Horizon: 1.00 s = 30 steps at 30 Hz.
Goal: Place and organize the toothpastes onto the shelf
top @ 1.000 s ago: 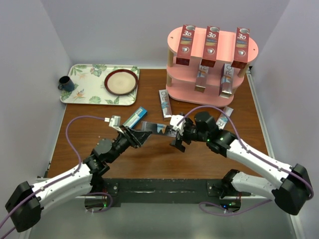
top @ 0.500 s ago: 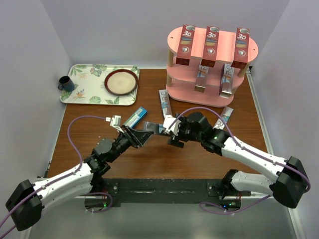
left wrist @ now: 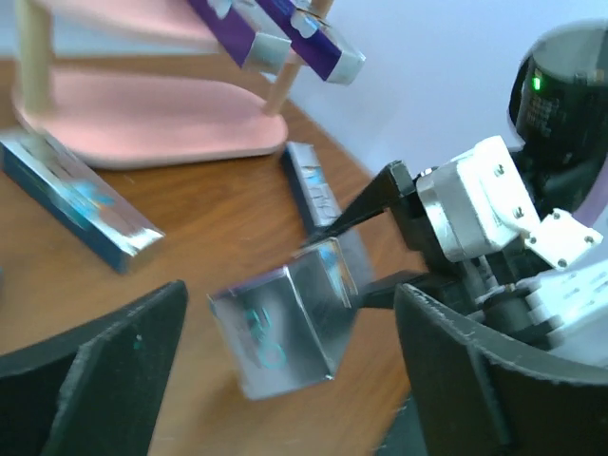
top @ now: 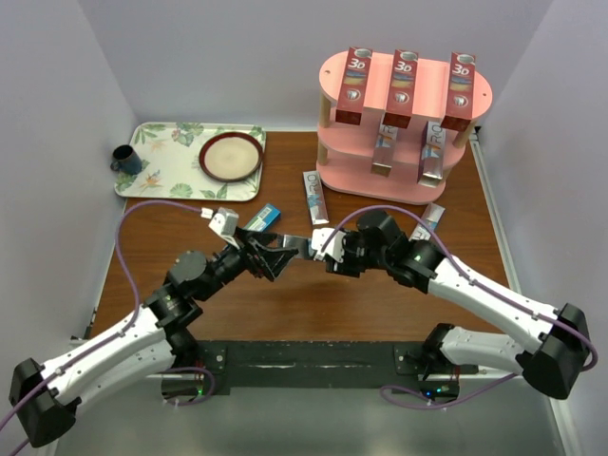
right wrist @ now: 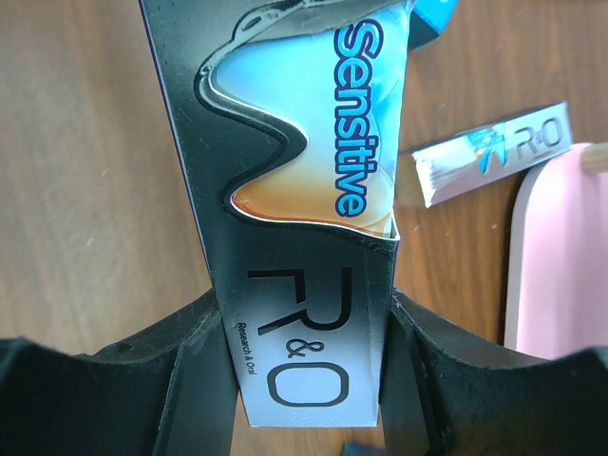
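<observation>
**Silver carton clamped by right gripper, left gripper open around its free end**

- The long silver-white toothpaste carton [top: 302, 247], printed "Sensitive" and "R&O", is at mid-table between the two arms. It sits in front of the pink three-tier shelf [top: 404, 123] and well apart from it.
- The right gripper [top: 323, 252] pinches the carton's R&O end, with both fingers pressed flat on its long sides (right wrist view).
- The left gripper [top: 282, 256] has its fingers spread wide. The carton's free end sits tilted between them, with a gap on each side and no contact (left wrist view).
- On the shelf, three red "3D" cartons [top: 401, 87] sit side by side on the top board. Two silver-and-purple cartons [top: 384, 152] are on the middle board. The visible front of the bottom board is bare.
- Three loose cartons lie on the wood between the held carton and the shelf:
  - A silver-blue carton [top: 313, 197] lies flat just beside the left end of the shelf's base.
  - A second silver carton [top: 429, 220] lies near the front of the base, close beside the right arm.
  - A teal-blue carton [top: 258, 221] lies just behind the left gripper.
- A purple cable [top: 157, 214] loops over the left arm.
- At far left is a floral-print tray [top: 171, 152] with a brown-rimmed round plate [top: 231, 156] on it. A dark mug [top: 124, 159] is at the tray's left edge. All three are well apart from the grippers.
</observation>
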Each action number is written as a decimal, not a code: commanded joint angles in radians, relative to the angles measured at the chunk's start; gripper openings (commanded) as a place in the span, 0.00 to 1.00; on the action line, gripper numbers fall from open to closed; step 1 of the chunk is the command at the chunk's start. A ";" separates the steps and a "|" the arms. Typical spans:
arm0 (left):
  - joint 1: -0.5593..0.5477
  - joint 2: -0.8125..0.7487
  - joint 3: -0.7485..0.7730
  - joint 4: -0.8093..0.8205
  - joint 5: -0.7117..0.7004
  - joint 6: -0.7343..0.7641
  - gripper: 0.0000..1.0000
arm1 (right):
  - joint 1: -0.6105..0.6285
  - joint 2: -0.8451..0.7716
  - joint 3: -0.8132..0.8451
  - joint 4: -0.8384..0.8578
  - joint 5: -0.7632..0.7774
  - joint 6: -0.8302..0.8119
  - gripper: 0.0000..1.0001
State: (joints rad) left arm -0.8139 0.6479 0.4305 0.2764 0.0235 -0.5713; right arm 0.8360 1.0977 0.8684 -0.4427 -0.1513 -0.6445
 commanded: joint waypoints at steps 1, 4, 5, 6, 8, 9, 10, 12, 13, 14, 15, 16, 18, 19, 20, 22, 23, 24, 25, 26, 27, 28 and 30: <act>0.001 -0.001 0.221 -0.401 0.078 0.491 0.99 | 0.000 -0.053 0.090 -0.132 -0.050 -0.030 0.33; 0.001 0.021 0.289 -0.523 0.171 0.780 1.00 | -0.002 -0.071 0.118 -0.200 -0.060 -0.041 0.33; -0.001 0.022 0.295 -0.532 0.221 0.830 1.00 | 0.000 -0.074 0.132 -0.233 -0.062 -0.047 0.33; -0.001 0.022 0.297 -0.540 0.248 0.884 1.00 | -0.002 -0.078 0.139 -0.247 -0.062 -0.049 0.33; -0.001 0.024 0.309 -0.552 0.283 1.010 1.00 | -0.002 -0.082 0.156 -0.280 -0.062 -0.052 0.33; -0.001 0.029 0.315 -0.559 0.288 1.043 1.00 | 0.000 -0.088 0.161 -0.287 -0.060 -0.052 0.33; -0.001 0.047 0.338 -0.575 0.289 1.097 1.00 | 0.000 -0.093 0.162 -0.291 -0.059 -0.053 0.33; -0.001 0.073 0.369 -0.603 0.308 1.142 1.00 | 0.000 -0.104 0.162 -0.292 -0.063 -0.055 0.33; -0.001 0.097 0.402 -0.624 0.315 1.175 1.00 | 0.000 -0.104 0.164 -0.295 -0.064 -0.055 0.32; -0.001 0.110 0.418 -0.638 0.346 1.191 1.00 | -0.002 -0.102 0.165 -0.303 -0.062 -0.057 0.32; -0.001 0.120 0.433 -0.651 0.369 1.209 1.00 | 0.000 -0.102 0.165 -0.307 -0.062 -0.057 0.32; -0.001 0.136 0.459 -0.667 0.392 1.231 1.00 | -0.002 -0.099 0.165 -0.307 -0.062 -0.060 0.32; -0.001 0.148 0.481 -0.689 0.476 1.251 1.00 | 0.000 -0.101 0.161 -0.301 -0.065 -0.060 0.32; -0.001 0.162 0.494 -0.694 0.496 1.252 1.00 | 0.000 -0.102 0.159 -0.300 -0.065 -0.058 0.32; -0.001 0.171 0.496 -0.691 0.519 1.249 1.00 | -0.002 -0.104 0.158 -0.297 -0.065 -0.060 0.32; -0.001 0.189 0.495 -0.686 0.535 1.251 1.00 | 0.000 -0.107 0.156 -0.294 -0.070 -0.060 0.31; -0.001 0.196 0.494 -0.683 0.556 1.252 1.00 | 0.000 -0.108 0.156 -0.294 -0.073 -0.060 0.31; -0.001 0.200 0.493 -0.683 0.570 1.254 1.00 | 0.000 -0.108 0.156 -0.292 -0.073 -0.060 0.31; -0.001 0.208 0.491 -0.674 0.584 1.251 1.00 | -0.002 -0.108 0.155 -0.289 -0.074 -0.061 0.31; -0.002 0.214 0.490 -0.674 0.599 1.248 1.00 | -0.002 -0.110 0.155 -0.289 -0.074 -0.060 0.31; -0.002 0.219 0.485 -0.674 0.601 1.245 1.00 | -0.002 -0.110 0.156 -0.287 -0.076 -0.061 0.31; -0.002 0.232 0.482 -0.669 0.602 1.239 1.00 | -0.002 -0.111 0.156 -0.286 -0.076 -0.061 0.31; -0.002 0.246 0.472 -0.658 0.595 1.231 1.00 | 0.000 -0.113 0.156 -0.286 -0.077 -0.061 0.31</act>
State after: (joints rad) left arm -0.8139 0.8730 0.8906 -0.3916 0.5682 0.6495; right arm 0.8356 1.0176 0.9821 -0.7635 -0.2020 -0.6937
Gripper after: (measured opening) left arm 0.997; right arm 0.523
